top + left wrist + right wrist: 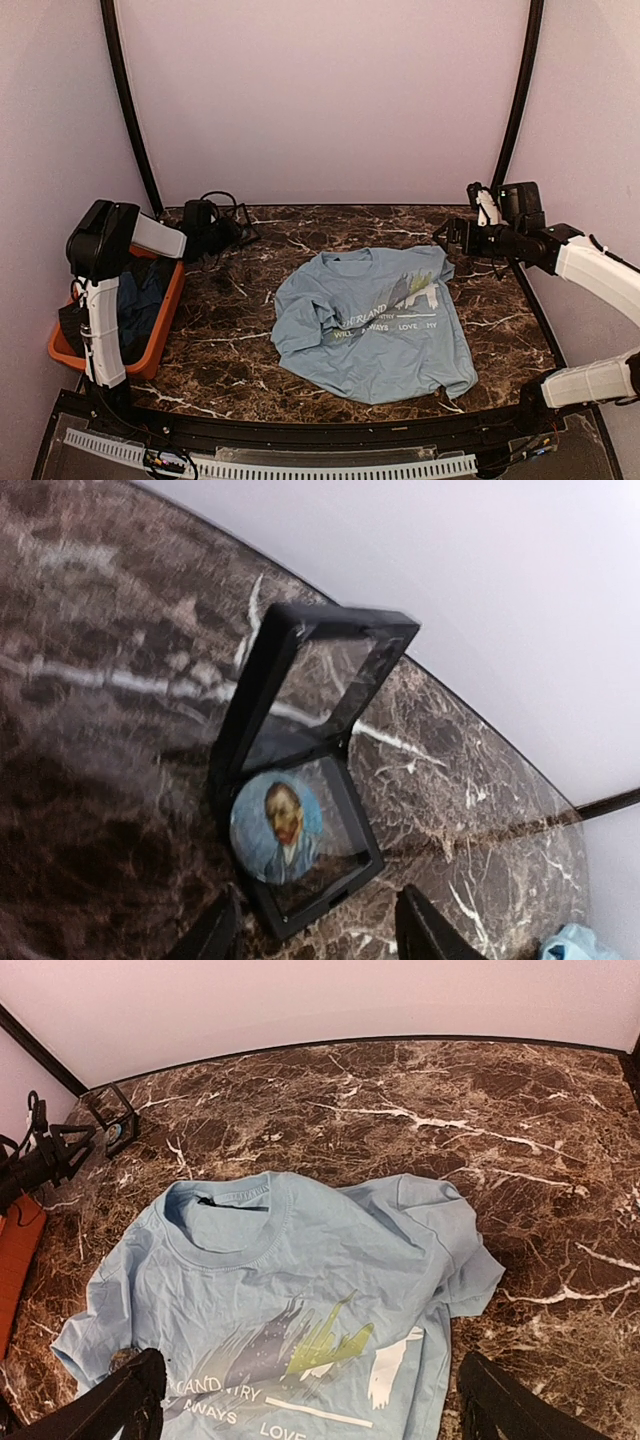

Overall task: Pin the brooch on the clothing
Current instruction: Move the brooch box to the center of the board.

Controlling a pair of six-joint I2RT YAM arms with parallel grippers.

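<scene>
The brooch (278, 825) is a round disc painted with a bearded portrait on blue. It lies inside a small black-framed case (340, 875) whose clear lid (322, 675) stands open. My left gripper (318, 935) hovers open just short of the case's near corner, gripping nothing. The clothing (372, 322) is a light blue T-shirt with white lettering, spread face up mid-table, collar toward the back. My right gripper (315, 1415) hangs open above its chest print (300, 1345), one finger (120, 1405) to each side. In the top view the right gripper (441, 237) is over the shirt's far right shoulder.
An orange bin (168, 318) holding dark blue garments (140, 300) sits at the left table edge beside the left arm. The case (110, 1120) and the left gripper (50, 1155) lie at the back left corner. Marble table (230, 350) surrounds the shirt.
</scene>
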